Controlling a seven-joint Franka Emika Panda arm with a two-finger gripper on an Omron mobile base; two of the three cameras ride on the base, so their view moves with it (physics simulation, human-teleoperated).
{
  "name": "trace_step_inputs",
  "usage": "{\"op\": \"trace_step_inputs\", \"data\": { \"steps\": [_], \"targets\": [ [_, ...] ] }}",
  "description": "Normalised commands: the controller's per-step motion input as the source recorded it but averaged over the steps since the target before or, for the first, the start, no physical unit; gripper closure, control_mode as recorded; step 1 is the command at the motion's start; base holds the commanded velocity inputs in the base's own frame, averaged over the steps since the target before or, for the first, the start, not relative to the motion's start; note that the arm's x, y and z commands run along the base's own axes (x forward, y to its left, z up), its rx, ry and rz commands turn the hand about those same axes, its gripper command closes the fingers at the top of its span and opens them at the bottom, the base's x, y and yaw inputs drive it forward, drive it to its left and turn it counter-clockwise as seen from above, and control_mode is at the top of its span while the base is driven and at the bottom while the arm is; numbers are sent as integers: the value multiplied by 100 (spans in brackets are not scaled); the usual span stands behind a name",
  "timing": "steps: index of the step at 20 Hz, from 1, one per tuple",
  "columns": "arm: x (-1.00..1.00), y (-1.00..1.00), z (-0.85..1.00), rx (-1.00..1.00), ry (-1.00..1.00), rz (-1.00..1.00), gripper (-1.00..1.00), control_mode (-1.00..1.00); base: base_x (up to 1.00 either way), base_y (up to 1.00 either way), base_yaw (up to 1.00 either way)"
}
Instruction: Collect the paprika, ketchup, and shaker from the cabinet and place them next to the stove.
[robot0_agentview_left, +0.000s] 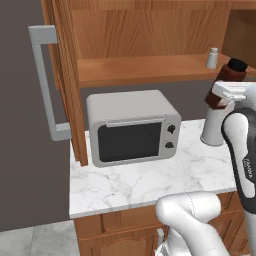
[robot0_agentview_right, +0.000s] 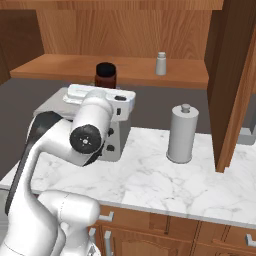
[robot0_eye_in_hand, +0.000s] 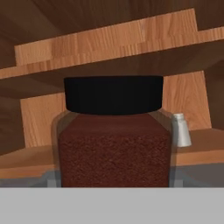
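The paprika (robot0_agentview_left: 229, 79) is a dark brown-red jar with a black cap. It hangs tilted in front of the cabinet shelf (robot0_agentview_left: 145, 70), and my gripper (robot0_agentview_left: 231, 93) is shut on its lower body. In the hand view the paprika (robot0_eye_in_hand: 114, 144) stands very close between the jaws. From the right it shows as the paprika (robot0_agentview_right: 105, 75) above the white hand. The tiny pale shaker (robot0_agentview_left: 212, 58) (robot0_agentview_right: 160, 63) (robot0_eye_in_hand: 180, 130) stands upright on the shelf behind it. The cabinet door (robot0_agentview_left: 65, 75) stands wide open. The ketchup and the stove are out of view.
A grey microwave (robot0_agentview_left: 132, 127) sits on the marble counter (robot0_agentview_left: 150, 182) under the shelf. A tall grey knob-topped cylinder (robot0_agentview_right: 182, 132) stands on the counter to its right. The other open door (robot0_agentview_right: 232, 75) hangs at the right. Drawer fronts (robot0_agentview_right: 165, 225) run below.
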Motion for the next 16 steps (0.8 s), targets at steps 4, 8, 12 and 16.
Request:
{"op": "trace_step_inputs", "data": {
  "steps": [4,8,12,16],
  "targets": [
    [-82,16,-29,-4,0,7,100,-100,0,0,0],
    [-67,24,-32,-9,0,9,100,-100,0,0,0],
    [-31,14,-21,-4,0,4,100,100,-35,10,4],
    [0,0,0,0,0,0,100,100,-95,0,2]
  ]
}}
